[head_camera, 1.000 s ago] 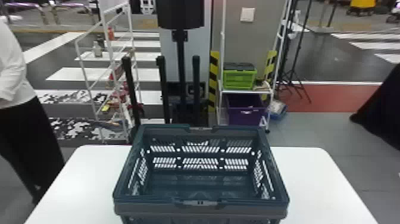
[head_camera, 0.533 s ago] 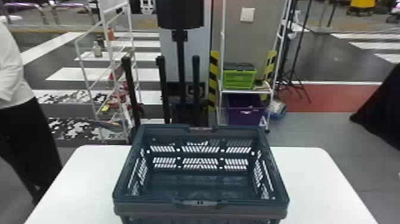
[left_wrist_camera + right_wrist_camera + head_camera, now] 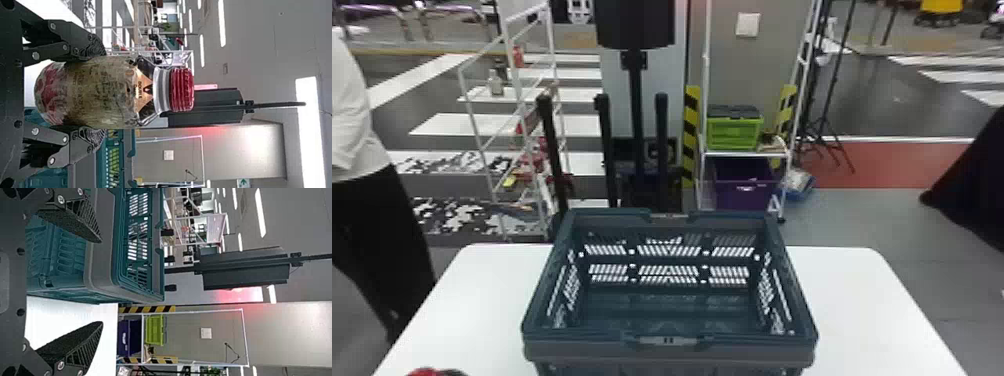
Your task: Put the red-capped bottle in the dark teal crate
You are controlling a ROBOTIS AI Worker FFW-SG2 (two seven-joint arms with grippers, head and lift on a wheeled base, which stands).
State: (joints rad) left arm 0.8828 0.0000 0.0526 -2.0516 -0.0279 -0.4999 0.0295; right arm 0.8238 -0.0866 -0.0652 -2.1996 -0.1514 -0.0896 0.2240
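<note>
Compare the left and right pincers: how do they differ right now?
The left pincer is closed on the red-capped bottle; the right pincer is open with nothing between its fingers.
The left pincer is left of the crate; the right pincer is near its front right corner.
Both have black fingers.

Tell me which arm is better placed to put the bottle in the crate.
Left, I'd say. The left gripper already grips the red-capped bottle upright, with the crate just to its right. The right gripper is open and empty, so using it would likely need a handover.
</note>
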